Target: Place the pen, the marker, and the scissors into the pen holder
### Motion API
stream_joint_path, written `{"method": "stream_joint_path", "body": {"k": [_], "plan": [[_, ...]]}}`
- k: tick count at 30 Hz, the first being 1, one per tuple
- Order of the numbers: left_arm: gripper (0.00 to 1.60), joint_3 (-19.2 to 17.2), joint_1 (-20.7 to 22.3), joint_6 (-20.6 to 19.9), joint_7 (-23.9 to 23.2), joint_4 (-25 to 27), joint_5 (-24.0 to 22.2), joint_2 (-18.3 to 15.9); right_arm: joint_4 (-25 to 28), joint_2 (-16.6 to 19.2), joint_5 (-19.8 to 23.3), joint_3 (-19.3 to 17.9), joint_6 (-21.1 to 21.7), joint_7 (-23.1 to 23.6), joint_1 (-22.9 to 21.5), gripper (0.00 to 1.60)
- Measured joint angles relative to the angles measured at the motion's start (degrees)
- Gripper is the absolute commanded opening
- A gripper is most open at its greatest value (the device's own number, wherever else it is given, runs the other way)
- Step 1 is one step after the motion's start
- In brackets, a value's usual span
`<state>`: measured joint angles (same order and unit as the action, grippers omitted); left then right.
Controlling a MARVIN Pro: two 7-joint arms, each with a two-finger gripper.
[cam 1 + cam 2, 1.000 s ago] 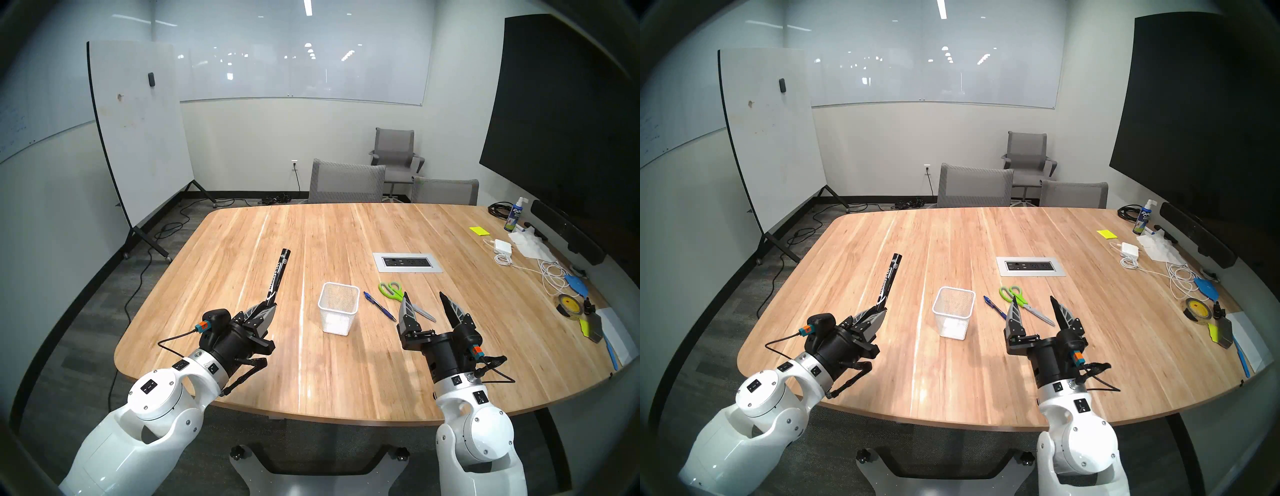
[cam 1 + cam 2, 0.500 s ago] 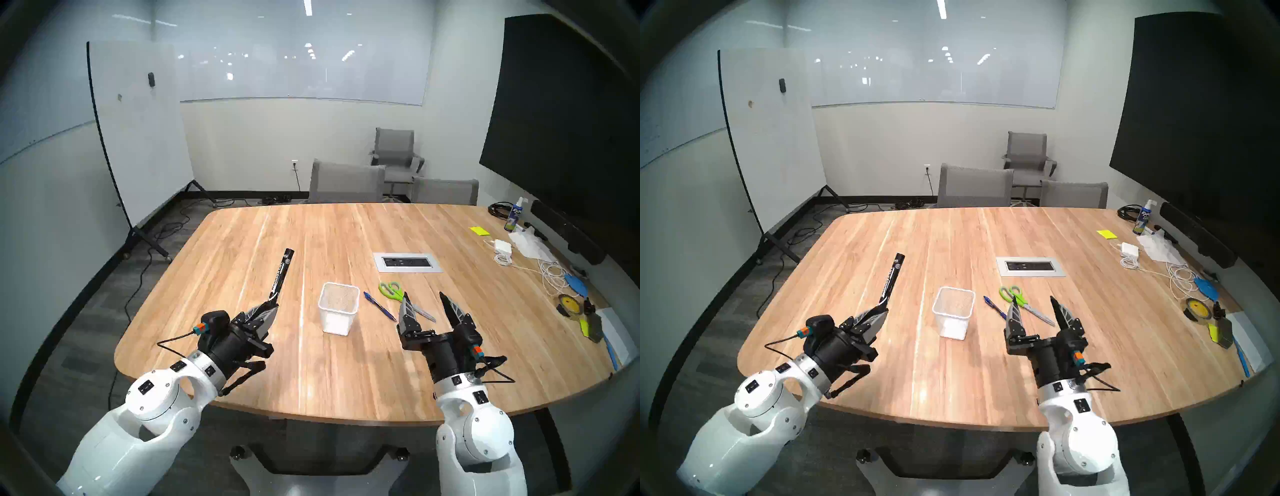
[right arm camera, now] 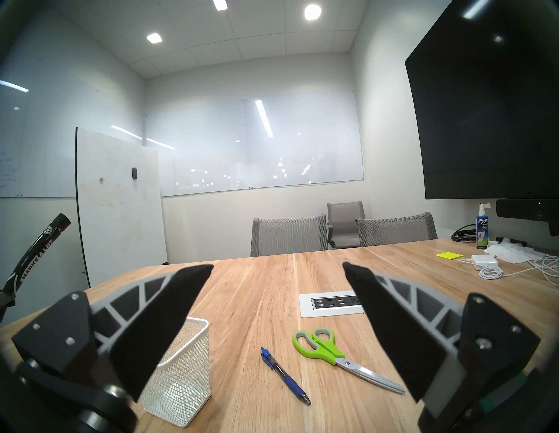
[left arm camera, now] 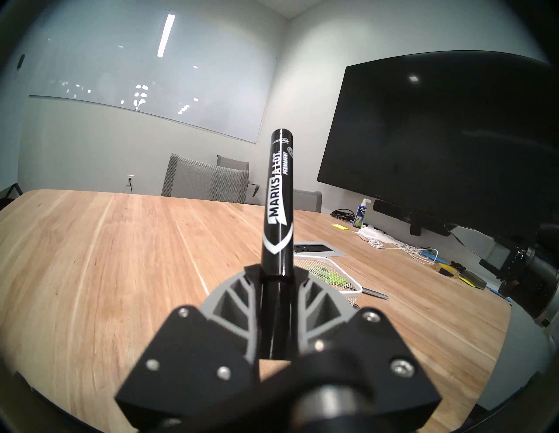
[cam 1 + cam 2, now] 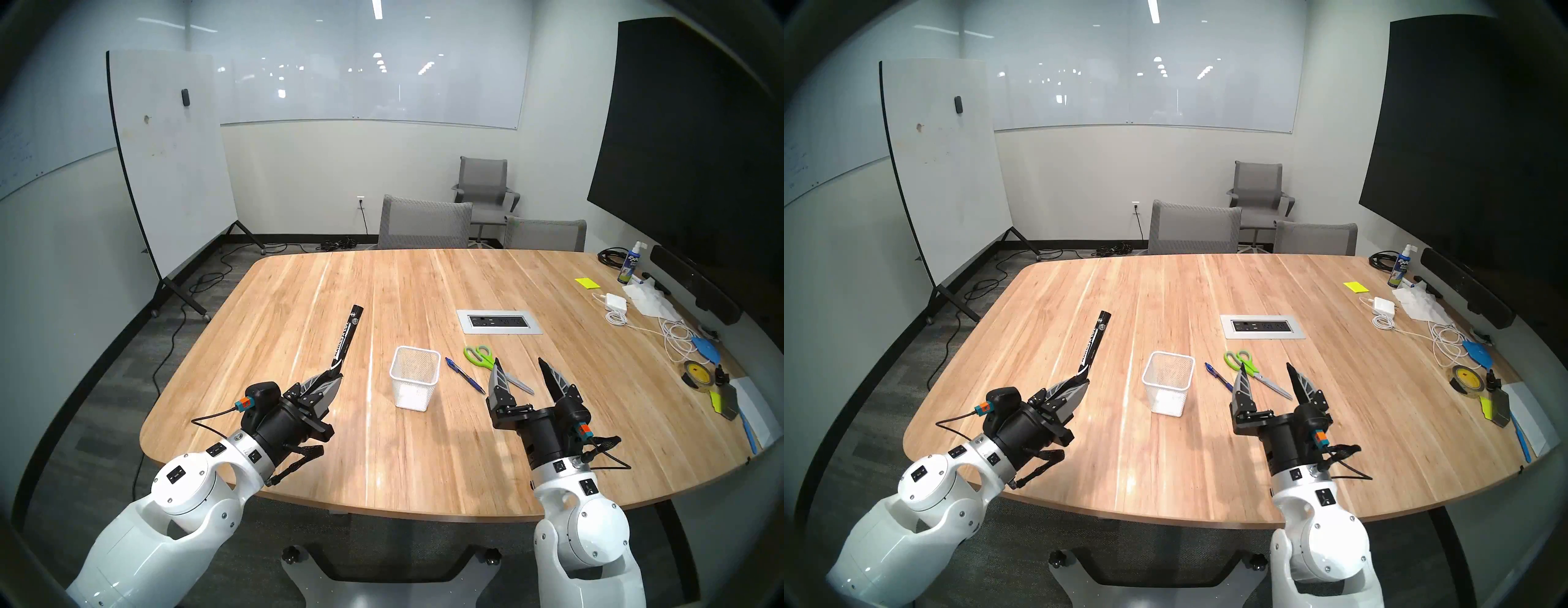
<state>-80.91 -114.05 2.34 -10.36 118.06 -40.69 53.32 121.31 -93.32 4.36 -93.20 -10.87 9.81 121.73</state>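
Observation:
My left gripper (image 5: 335, 375) is shut on the lower end of the black marker (image 5: 347, 337), which sticks up and forward above the table, left of the pen holder (image 5: 414, 378). The marker (image 4: 279, 193) fills the middle of the left wrist view, clamped between the grey fingers. The white mesh pen holder (image 3: 181, 375) stands upright and looks empty. Right of it lie the blue pen (image 5: 465, 375) and the green-handled scissors (image 5: 481, 356) flat on the wood. My right gripper (image 5: 518, 366) hovers open high above the table, on the near side of the scissors, holding nothing.
A grey power outlet plate (image 5: 499, 322) is set into the table beyond the scissors. At the right edge lie a charger with white cables (image 5: 617, 302), a tape roll (image 5: 695, 373), a spray bottle (image 5: 631, 263) and papers. Chairs (image 5: 424, 223) stand at the far side.
The left gripper has swung the marker slightly to the right, its top tilting nearer the pen holder. The right arm, pen, scissors and holder have not moved.

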Motion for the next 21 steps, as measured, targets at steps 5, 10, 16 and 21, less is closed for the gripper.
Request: {"method": "stream_joint_path", "body": {"k": [5,10,16,21], "plan": [[0.0,0.3,0.6,-0.1,-0.5,0.0,0.7,-0.3,0.0,0.0,0.0,0.0,0.0,0.0,0.0,1.6],[0.0,1.1,1.9,-0.7,-0.9,-0.4,1.1,-0.4,0.0,0.0,0.0,0.0,0.0,0.0,0.0,1.6],[0.0,2.6,3.2,-2.0,-0.9,-0.5,1.5,0.0,0.0,0.0,0.0,0.0,0.0,0.0,0.0,1.6],[0.0,3.2,3.8,-2.7,-0.9,-0.5,1.8,0.3,0.0,0.0,0.0,0.0,0.0,0.0,0.0,1.6]]}}
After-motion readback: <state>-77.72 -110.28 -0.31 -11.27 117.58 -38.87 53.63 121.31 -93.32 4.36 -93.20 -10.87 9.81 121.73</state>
